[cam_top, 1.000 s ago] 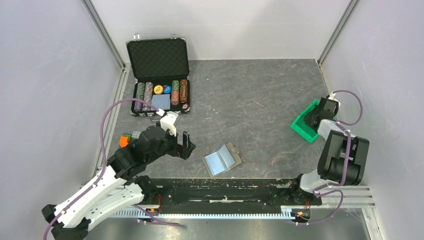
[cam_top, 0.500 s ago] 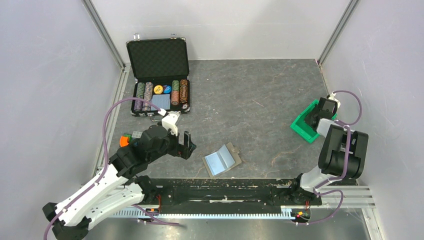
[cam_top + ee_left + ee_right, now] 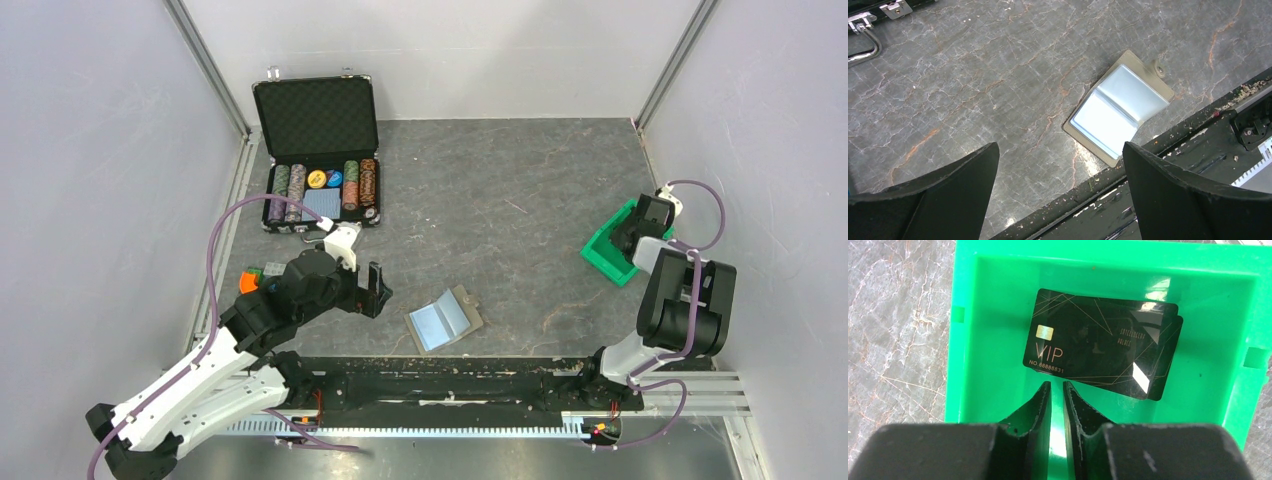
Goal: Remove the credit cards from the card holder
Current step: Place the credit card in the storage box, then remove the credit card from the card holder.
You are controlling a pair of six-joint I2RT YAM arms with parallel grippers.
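Observation:
The card holder [image 3: 445,319] lies spread open on the table near the front edge, its two pale-blue panels facing up; it also shows in the left wrist view [image 3: 1120,116]. My left gripper [image 3: 372,290] is open and empty, hovering left of the holder [image 3: 1060,150]. Two black VIP credit cards [image 3: 1098,350] lie stacked in the green bin [image 3: 963,340]. My right gripper [image 3: 1057,383] is over the bin [image 3: 603,256], its jaws almost closed with a thin gap, holding nothing, its tips just short of the cards' near edge.
An open black chip case [image 3: 318,150] stands at the back left; its handle [image 3: 863,45] shows in the left wrist view. Small coloured blocks [image 3: 255,277] lie by the left arm. The black front rail [image 3: 430,375] runs just below the holder.
The right arm has shifted very slightly over the bin. The left arm and the card holder have not moved.

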